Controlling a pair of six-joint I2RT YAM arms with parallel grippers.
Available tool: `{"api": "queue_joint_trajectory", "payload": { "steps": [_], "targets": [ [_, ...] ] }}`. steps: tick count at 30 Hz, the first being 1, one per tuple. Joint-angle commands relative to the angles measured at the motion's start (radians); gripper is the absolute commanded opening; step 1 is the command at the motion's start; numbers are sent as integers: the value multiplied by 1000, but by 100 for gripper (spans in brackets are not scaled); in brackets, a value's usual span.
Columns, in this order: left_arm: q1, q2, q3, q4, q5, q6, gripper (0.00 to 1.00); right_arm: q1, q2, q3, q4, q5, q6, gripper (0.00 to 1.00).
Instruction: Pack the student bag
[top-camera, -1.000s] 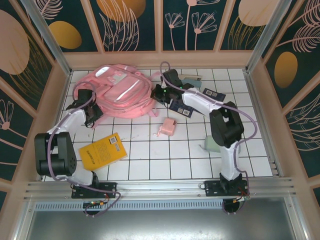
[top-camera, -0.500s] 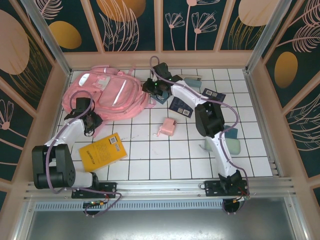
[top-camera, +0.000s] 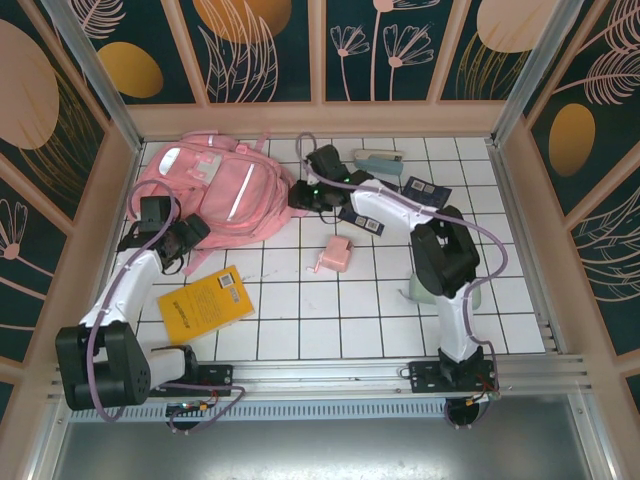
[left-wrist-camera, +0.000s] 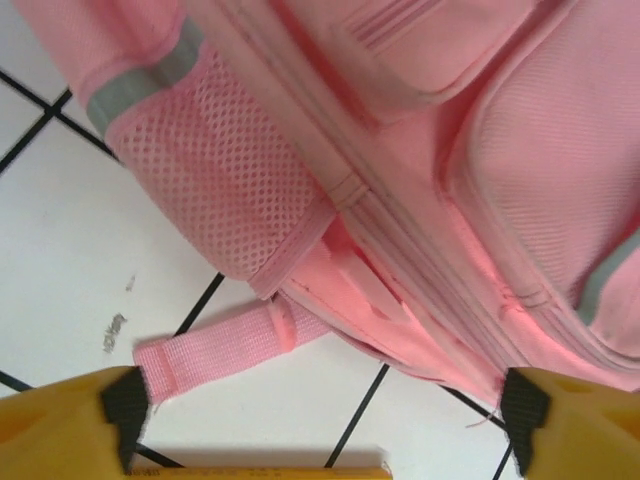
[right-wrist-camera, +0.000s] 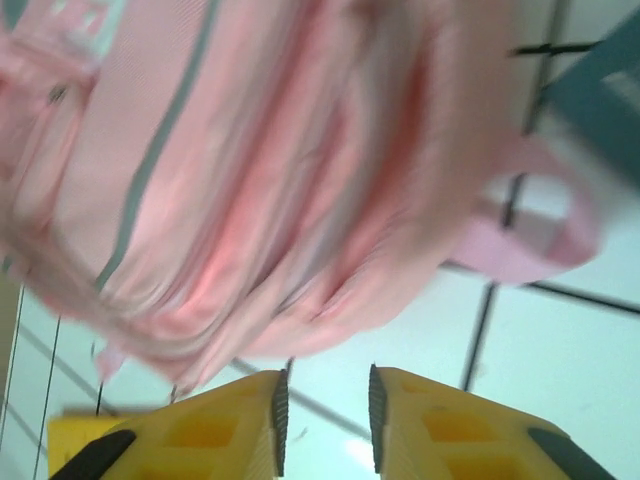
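Nothing here can be read as words or numbers. The yellow book (top-camera: 205, 303), at about eight o'clock on the bench (top-camera: 300, 330), carries a pale sticker with dark marks, too small to make out. A dark booklet (top-camera: 365, 218) toward one o'clock and a second dark booklet (top-camera: 425, 188) toward two bear white stickers, likewise illegible.

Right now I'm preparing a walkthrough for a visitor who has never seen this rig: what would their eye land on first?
The big pink student bag, lying at the far left of the white tiled table, with the left hand by its near edge and the right hand at its right side. Next come the yellow book on the near left and the small pink box at mid-table.
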Motion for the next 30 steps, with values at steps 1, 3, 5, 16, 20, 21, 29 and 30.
{"api": "queue_joint_trajectory", "payload": {
  "steps": [1,3,5,16,20,21,29,30],
  "targets": [
    [6,-54,14,-17,0,13,99,94,-38,-54,65,31,-62,24],
    [6,-73,27,-36,-15,17,99,145,-28,-61,83,27,-71,18],
    [6,-88,43,-57,-31,24,99,188,-7,-58,104,17,-72,12],
    [6,-207,79,-117,-92,10,99,370,236,131,136,-16,-65,0],
    [6,-224,74,-129,-66,9,98,405,339,221,112,-6,-66,0],
    [6,-228,72,-133,-64,7,98,408,354,226,114,1,-65,0],
    [6,-243,38,-134,-18,-1,96,379,336,74,117,139,-31,0],
    [6,-243,34,-129,-12,-3,96,368,322,40,122,148,-27,0]
  ]
}}
